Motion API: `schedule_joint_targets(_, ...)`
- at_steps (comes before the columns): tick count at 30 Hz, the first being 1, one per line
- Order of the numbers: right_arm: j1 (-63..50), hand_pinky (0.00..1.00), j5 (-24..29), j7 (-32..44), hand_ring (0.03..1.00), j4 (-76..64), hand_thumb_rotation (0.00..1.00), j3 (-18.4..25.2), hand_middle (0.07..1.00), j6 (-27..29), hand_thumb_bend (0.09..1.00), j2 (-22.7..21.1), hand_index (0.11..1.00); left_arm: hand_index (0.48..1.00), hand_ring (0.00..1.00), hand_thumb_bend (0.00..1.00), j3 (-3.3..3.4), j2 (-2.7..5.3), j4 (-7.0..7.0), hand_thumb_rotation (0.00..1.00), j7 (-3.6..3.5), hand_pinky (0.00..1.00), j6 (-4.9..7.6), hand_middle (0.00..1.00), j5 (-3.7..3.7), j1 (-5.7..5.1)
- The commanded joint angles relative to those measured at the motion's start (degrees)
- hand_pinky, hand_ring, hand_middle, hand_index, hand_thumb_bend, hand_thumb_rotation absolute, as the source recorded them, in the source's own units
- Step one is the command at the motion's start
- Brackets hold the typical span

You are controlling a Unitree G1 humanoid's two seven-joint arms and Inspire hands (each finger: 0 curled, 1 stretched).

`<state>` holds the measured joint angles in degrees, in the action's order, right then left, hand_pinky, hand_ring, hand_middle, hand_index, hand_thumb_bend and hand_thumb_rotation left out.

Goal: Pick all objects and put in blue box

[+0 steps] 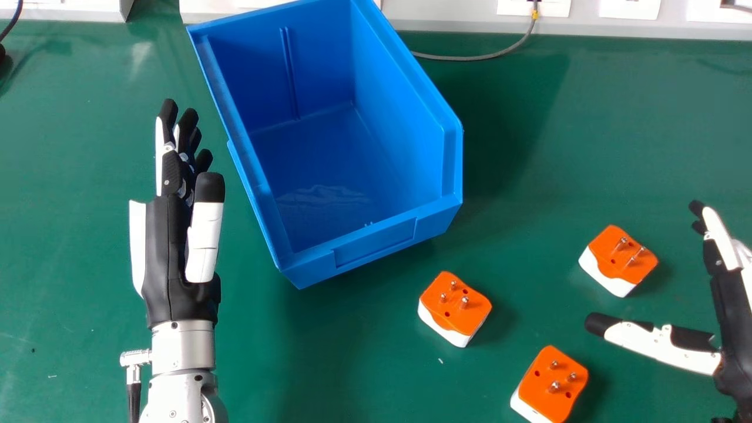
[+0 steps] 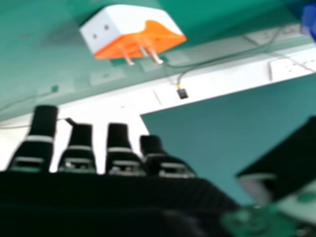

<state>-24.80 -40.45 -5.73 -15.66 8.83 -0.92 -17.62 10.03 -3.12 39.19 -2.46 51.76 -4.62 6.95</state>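
The blue box (image 1: 376, 242) sat open-topped on the smooth green table (image 1: 329, 364), its raised plastic wall standing between its hollow and three blocky plugs, orange above white, metal pins upward: one plug (image 1: 464, 314) near its front right corner, another plug (image 1: 611, 264) well to its right, a third plug (image 1: 543, 396) farther out in front and right. Behind it lay a thin grey cable (image 1: 476, 58) and a white strip (image 1: 617, 28). Left of it, the left robot hand (image 1: 176, 264) was open, fingers extended; far right of it, the right robot hand (image 1: 731, 311) had straight fingers, thumb spread apart.
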Motion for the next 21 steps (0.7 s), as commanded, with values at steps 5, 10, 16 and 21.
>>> schedule_joint_targets(5,3.6,0.81,0.5,1.1,0.946,2.7,0.61,0.6,0.936,-2.1,0.967,-3.1,0.936,0.988,0.98,0.97,-0.23,-0.06,-1.11,0.91,0.09,0.97,0.22,0.98,0.22,0.79)
schedule_joint_targets(10,6.1,0.8,-1.4,1.8,0.936,4.2,0.61,-0.8,0.932,-4.1,0.968,-5.2,0.936,0.989,0.98,0.97,-0.25,-0.1,-1.1,0.91,0.56,0.96,0.36,0.98,0.66,0.93)
schedule_joint_targets(16,8.6,0.77,-5.9,2.5,0.893,4.6,0.59,-3.6,0.915,-8.8,0.974,-6.6,0.929,0.988,0.98,0.97,-0.33,-0.24,-1.41,0.91,0.28,0.96,0.43,0.98,0.49,0.96)
schedule_joint_targets(21,11.5,0.72,-8.7,1.0,0.825,7.9,0.56,-5.7,0.873,-10.7,0.986,-7.2,0.908,0.988,0.98,0.96,-0.22,-0.2,-1.28,0.91,0.33,0.96,0.5,0.98,0.42,0.96)
